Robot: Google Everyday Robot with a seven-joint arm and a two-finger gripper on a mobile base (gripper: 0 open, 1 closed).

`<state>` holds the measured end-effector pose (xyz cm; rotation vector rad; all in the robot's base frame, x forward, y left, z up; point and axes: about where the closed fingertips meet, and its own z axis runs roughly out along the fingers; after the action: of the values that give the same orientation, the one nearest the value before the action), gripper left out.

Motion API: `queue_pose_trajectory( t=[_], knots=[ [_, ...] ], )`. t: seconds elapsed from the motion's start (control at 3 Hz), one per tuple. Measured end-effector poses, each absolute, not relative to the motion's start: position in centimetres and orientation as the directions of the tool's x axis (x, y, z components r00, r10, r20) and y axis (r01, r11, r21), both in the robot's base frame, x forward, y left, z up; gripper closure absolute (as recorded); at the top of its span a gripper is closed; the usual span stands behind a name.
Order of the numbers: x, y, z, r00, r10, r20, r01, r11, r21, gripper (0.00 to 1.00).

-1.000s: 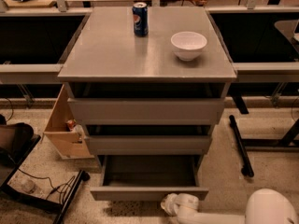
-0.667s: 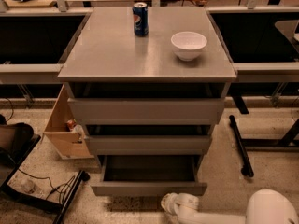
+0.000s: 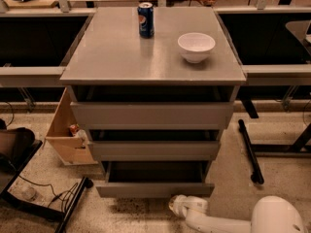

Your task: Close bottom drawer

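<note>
The grey cabinet (image 3: 153, 57) has three drawers. The bottom drawer (image 3: 154, 189) is the lowest one, with a plain flat grey front. It stands out a short way from the cabinet, and a strip of its shallow tray shows behind the front. My gripper (image 3: 176, 206) is at the end of a white arm that comes in from the lower right. It sits low, just below and in front of the drawer front's right half.
A blue soda can (image 3: 145, 19) and a white bowl (image 3: 196, 46) stand on the cabinet top. A wooden box (image 3: 68, 130) stands on the floor to the left. Cables and a black frame (image 3: 53, 200) lie at lower left. A black table leg (image 3: 250, 152) is at the right.
The bottom drawer has slid inward toward the cabinet and shows less of its tray. My gripper has followed it forward.
</note>
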<state>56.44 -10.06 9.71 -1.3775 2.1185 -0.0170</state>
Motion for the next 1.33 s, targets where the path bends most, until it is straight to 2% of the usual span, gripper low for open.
queue_pose_trajectory(
  t=[0.33,1.33],
  knots=[
    [59.7,-10.9,10.2,-0.247,-0.840,-0.483,-0.808,0.454,-0.377,1.00],
    [62.1,-11.8,11.0,-0.218,-0.849,-0.482,-0.789,0.444,-0.426,1.00]
  ],
)
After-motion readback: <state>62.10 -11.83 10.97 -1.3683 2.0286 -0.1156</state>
